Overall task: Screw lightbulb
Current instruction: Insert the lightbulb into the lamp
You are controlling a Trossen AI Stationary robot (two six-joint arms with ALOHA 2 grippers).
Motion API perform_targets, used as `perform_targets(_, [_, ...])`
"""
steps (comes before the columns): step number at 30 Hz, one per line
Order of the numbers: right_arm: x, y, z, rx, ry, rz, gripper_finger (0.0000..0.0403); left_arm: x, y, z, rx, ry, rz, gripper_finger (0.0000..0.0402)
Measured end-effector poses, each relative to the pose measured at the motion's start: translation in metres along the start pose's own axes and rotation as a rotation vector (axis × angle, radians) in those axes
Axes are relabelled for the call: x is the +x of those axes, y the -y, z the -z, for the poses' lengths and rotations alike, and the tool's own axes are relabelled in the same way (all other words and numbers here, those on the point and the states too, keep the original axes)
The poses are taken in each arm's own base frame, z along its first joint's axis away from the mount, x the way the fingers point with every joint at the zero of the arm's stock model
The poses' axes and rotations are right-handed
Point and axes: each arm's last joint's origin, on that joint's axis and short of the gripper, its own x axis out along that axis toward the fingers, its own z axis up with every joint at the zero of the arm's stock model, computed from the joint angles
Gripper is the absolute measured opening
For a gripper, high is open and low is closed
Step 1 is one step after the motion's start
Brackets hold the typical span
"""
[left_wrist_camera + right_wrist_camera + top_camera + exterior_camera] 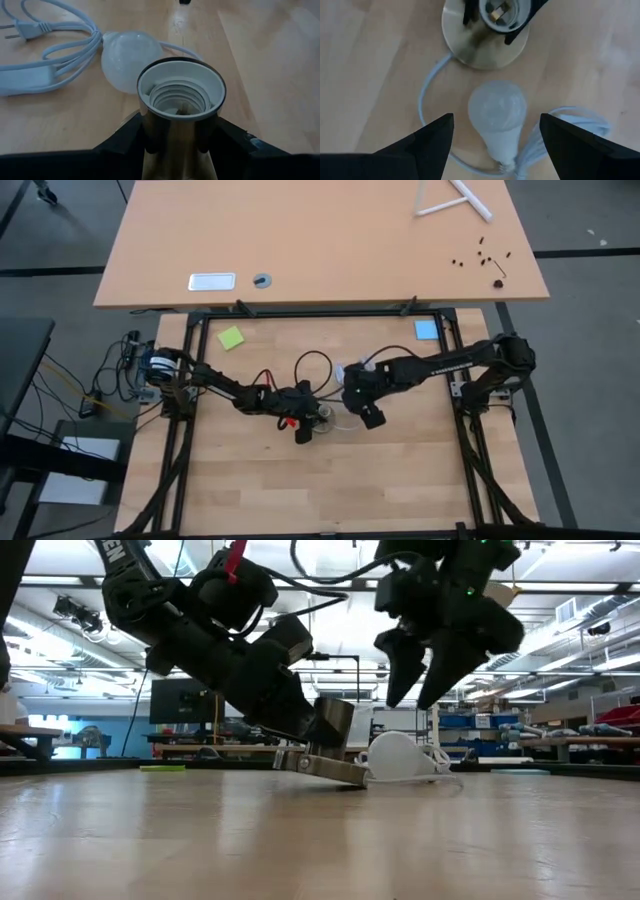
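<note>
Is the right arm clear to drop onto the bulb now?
Probably yes. The right end effector hangs open directly above the bulb, which lies bare on the table; the cord alongside may get pinched.

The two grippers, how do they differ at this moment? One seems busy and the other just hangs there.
The left gripper is shut on the brass socket, tilting it off the table; the right gripper is open and holds nothing. The left sits low by the tabletop, while the right hangs above the lightbulb, which lies on its side on the wood. Both are dark, two-fingered, and close together mid-table.
</note>
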Motion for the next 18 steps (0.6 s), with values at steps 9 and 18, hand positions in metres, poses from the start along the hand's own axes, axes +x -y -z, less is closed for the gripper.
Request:
perform_targets(9, [0.027,0.006,0.006,0.04,-0.071,-0.051,0.0305,0.0,0.001,0.001,0.004,-0.011,0.001,0.0168])
perform_targets(18, [0.047,0.008,0.007,0.032,-0.095,-0.053,0.0303,0.0,0.004,0.002,0.021,-0.018,0.007,0.0168])
